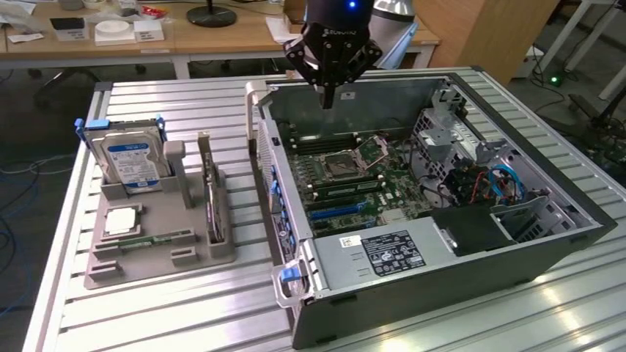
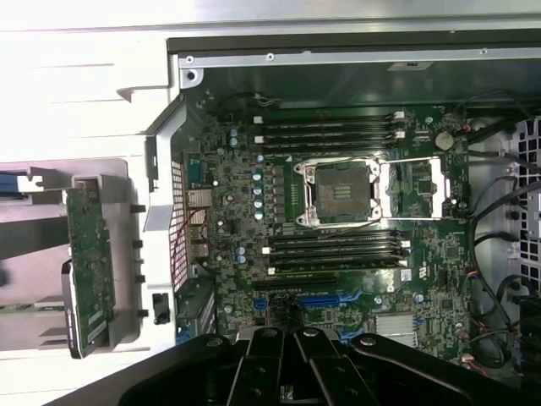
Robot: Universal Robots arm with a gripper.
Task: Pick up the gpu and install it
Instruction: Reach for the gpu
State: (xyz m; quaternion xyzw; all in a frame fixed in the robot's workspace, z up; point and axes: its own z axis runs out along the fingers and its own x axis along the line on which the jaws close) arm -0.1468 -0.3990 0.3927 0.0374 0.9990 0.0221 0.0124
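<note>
Exterior view: one gpu (image 1: 212, 207), seemingly upright

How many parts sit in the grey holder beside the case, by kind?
hard drive: 1
gpu: 1
cpu: 1
memory stick: 1
Total: 4

Open computer case (image 2: 338, 57), green motherboard (image 2: 423, 254) with empty CPU socket (image 2: 338, 190), black gripper (image 2: 294, 337) pinched closed near blue expansion slots (image 2: 338, 300), gpu (image 2: 87, 262) in grey holder (image 2: 89, 184) beside the case
</note>
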